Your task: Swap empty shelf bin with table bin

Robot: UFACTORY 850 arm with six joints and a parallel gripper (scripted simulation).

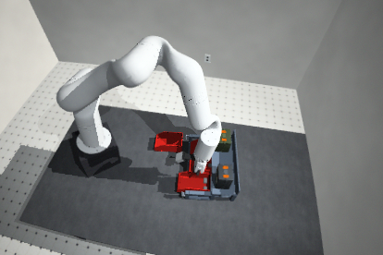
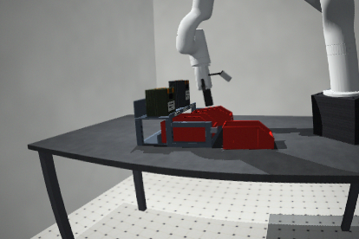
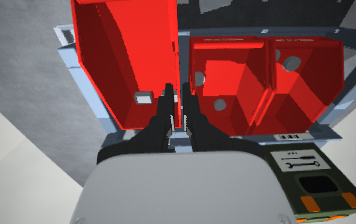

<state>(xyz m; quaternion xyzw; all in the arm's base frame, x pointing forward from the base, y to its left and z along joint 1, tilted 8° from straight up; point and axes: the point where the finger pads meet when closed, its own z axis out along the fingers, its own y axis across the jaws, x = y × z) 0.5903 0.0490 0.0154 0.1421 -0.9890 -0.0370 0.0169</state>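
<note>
Red end bin (image 1: 191, 182) (image 2: 220, 114) (image 3: 145, 40), grey part (image 3: 143, 98) in it, is at the shelf rack (image 1: 237, 162) (image 2: 170, 132) (image 3: 90, 95) and juts past its neighbours. Gripper (image 1: 200, 169) (image 2: 208, 104) (image 3: 178, 93) slightly open, fingers narrowly apart, raised clear above that bin's side wall, nothing clamped. Empty red bin (image 1: 168, 141) (image 2: 248, 135) is out, upright on the table, in front of the rack. Two other red bins side by side in the rack, round grey parts visible.

Arm covers part of the bin row from above; bin floors out of sight in the exterior view, so level seating can't be confirmed. Wrist view crops the end bin's front; green case (image 1: 225, 140) (image 2: 157, 102) (image 3: 312, 180) cut off there too. Dark case (image 1: 224, 177) (image 2: 182, 93) also on the rack top.

Dark grey table (image 1: 270, 199) (image 2: 93, 145), pale dotted floor (image 1: 261, 102) (image 2: 162, 216), plain grey walls, one outlet (image 1: 207, 58).
</note>
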